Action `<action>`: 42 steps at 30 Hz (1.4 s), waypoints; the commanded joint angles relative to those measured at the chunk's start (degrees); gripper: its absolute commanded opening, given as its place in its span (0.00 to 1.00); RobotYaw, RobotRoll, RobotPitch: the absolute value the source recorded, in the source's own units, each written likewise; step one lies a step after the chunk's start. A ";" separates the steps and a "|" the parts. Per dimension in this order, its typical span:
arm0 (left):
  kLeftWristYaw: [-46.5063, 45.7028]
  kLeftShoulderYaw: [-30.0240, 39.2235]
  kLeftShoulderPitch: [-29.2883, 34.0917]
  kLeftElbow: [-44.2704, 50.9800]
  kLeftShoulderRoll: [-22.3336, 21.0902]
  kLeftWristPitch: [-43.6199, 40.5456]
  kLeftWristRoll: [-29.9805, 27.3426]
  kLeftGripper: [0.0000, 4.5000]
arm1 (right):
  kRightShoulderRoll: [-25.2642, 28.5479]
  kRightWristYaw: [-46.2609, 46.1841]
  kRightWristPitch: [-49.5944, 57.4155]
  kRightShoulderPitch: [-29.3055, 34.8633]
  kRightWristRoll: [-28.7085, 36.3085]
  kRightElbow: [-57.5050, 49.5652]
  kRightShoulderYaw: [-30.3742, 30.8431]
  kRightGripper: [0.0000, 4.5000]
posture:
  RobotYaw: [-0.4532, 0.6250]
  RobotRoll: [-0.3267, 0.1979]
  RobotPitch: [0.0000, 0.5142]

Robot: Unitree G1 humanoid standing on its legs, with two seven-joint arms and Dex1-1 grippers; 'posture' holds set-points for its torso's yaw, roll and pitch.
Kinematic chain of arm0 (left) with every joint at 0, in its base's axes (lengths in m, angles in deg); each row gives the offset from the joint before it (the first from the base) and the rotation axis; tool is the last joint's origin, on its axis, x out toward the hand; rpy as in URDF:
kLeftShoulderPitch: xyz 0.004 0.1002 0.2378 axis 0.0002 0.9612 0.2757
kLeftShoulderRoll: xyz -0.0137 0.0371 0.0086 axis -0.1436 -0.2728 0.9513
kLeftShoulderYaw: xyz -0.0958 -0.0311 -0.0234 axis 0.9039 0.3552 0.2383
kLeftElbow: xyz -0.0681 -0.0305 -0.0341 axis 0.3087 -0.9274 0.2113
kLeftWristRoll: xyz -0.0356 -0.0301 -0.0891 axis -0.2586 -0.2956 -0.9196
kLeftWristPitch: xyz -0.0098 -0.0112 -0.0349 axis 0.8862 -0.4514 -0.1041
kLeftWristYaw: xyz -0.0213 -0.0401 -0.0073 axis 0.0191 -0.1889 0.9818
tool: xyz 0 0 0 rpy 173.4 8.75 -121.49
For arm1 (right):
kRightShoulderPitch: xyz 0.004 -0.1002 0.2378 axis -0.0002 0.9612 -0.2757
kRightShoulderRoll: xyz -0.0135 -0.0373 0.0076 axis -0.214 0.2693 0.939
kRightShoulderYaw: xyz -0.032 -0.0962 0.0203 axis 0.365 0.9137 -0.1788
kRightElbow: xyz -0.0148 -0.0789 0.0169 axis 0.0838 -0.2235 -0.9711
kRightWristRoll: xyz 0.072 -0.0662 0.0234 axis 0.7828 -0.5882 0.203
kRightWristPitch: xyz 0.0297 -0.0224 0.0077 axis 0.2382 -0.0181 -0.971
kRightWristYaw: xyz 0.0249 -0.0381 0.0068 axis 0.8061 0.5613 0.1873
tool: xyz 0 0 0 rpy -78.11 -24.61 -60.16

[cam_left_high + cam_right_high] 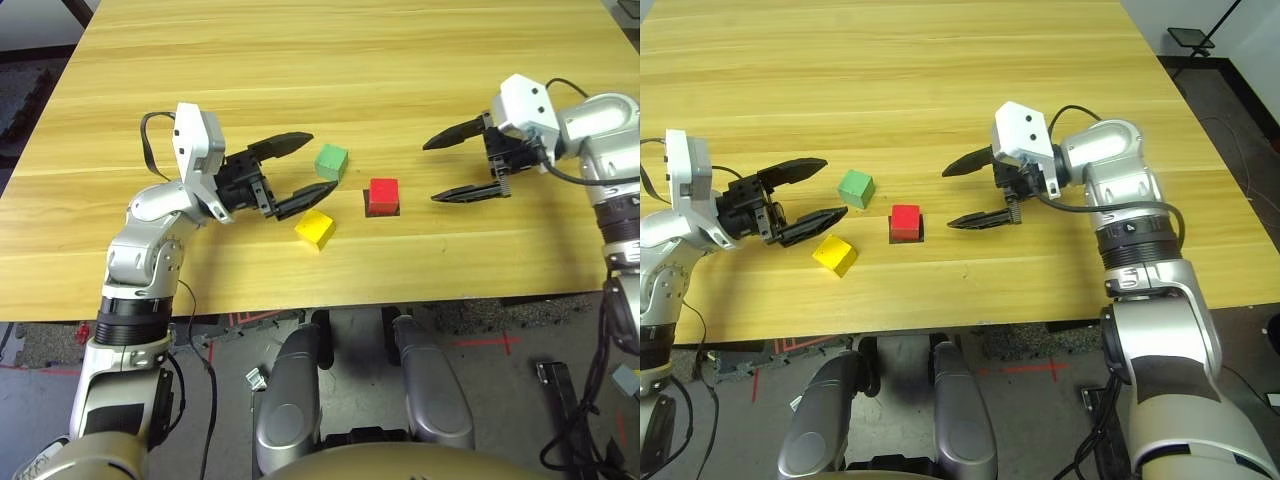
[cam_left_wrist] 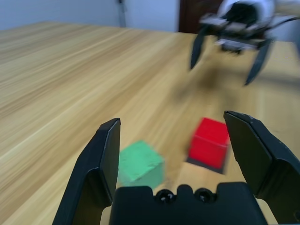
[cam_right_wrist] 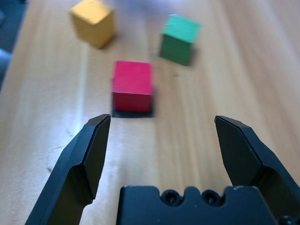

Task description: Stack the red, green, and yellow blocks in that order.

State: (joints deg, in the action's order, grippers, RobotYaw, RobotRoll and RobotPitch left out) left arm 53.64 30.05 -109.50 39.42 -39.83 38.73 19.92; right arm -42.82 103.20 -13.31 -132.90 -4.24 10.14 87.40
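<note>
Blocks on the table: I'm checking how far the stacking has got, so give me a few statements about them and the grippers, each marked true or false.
1. The red block sits on a flat black square patch. True.
2. The green block is stacked on the red block. False: it rests on the wooden table, apart from the red one.
3. The left gripper is open and holds nothing. True.
4. The right gripper is shut on the yellow block. False: it is open and empty; the yellow block lies on the table near the left gripper.
5. All three blocks touch one another. False: each stands apart.
</note>
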 commanded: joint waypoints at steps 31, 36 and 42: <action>-38.10 -6.86 -13.26 19.93 9.95 -57.84 8.20 1.00 | 3.50 -13.37 14.17 11.50 9.50 -14.33 -9.16 1.00 | 0.67 0.79 0.57; -38.41 -8.62 -14.28 18.72 11.18 -57.59 8.64 1.00 | 3.30 -13.77 14.25 12.15 9.67 -14.78 -9.20 1.00 | 0.67 0.79 0.57; -38.65 -13.26 -14.80 14.72 11.23 -53.43 11.45 1.00 | 2.67 -14.60 14.49 12.65 9.90 -15.52 -9.25 1.00 | 0.66 0.79 0.57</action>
State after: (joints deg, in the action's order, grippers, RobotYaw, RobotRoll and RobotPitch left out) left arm 14.99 18.80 -124.44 55.63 -28.51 -15.93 29.97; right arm -40.03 88.67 1.03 -121.33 4.55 -3.93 78.20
